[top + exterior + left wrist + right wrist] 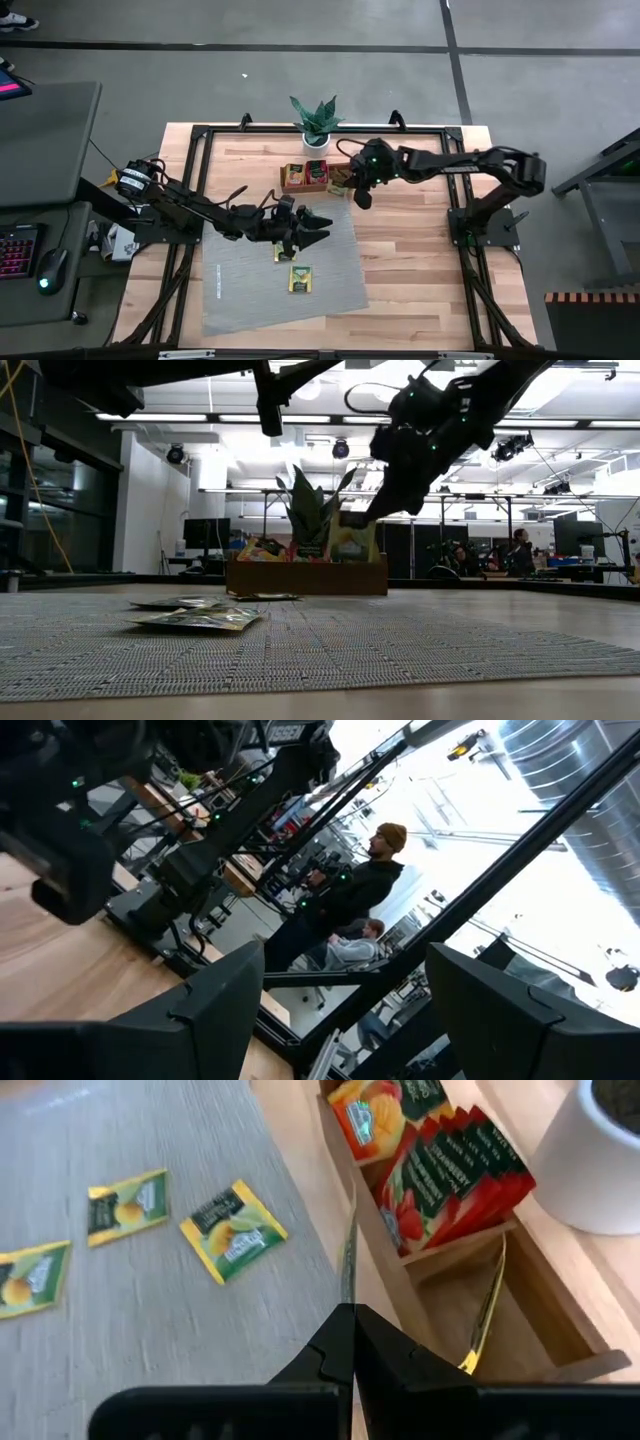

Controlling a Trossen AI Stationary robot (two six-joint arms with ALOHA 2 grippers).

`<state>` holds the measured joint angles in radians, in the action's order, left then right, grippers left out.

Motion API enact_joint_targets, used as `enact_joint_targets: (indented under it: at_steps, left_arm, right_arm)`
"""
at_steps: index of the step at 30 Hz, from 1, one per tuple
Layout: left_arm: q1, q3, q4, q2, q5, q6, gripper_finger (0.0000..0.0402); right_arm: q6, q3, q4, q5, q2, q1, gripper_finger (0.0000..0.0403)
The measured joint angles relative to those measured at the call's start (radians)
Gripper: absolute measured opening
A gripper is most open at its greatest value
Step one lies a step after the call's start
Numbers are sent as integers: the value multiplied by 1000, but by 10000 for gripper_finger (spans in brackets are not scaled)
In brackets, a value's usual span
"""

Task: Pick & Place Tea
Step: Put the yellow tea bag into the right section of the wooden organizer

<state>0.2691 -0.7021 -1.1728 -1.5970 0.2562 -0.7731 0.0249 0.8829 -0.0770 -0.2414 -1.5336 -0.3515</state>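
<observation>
Right gripper (350, 1330) is clamped on a yellow-green tea sachet (348, 1260) edge-on, above the brown wooden three-compartment tray (560, 1295). Red sachets (450, 1175) already fill a compartment; the near compartment looks nearly empty. Three yellow sachets (232, 1230) remain on the grey ribbed mat (330, 265). Left gripper (305, 232) is spread and empty over the mat. The tray walls are tight, and the white plant pot (600, 1160) crowds the far side.

The tray (318, 177) sits just beyond the mat's (240, 290) far edge, the potted plant (316, 124) directly behind the tray. Three sachets (232, 1231) lie on the mat near the tray.
</observation>
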Motion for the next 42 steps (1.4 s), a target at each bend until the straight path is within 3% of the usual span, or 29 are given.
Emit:
enact_joint_targets:
  at_steps: [24, 34, 42]
  left_arm:
    - [0, 0, 2, 0, 16, -18, 275]
    - [0, 0, 4, 0, 27, -22, 275]
    - [0, 0, 24, 0, 27, -44, 275]
  right_arm:
    - [-141, 5, -19, 115, -18, -128, 0]
    - [-235, 110, -60, 109, -21, -134, 0]
    - [-236, 119, -119, 64, -80, -130, 0]
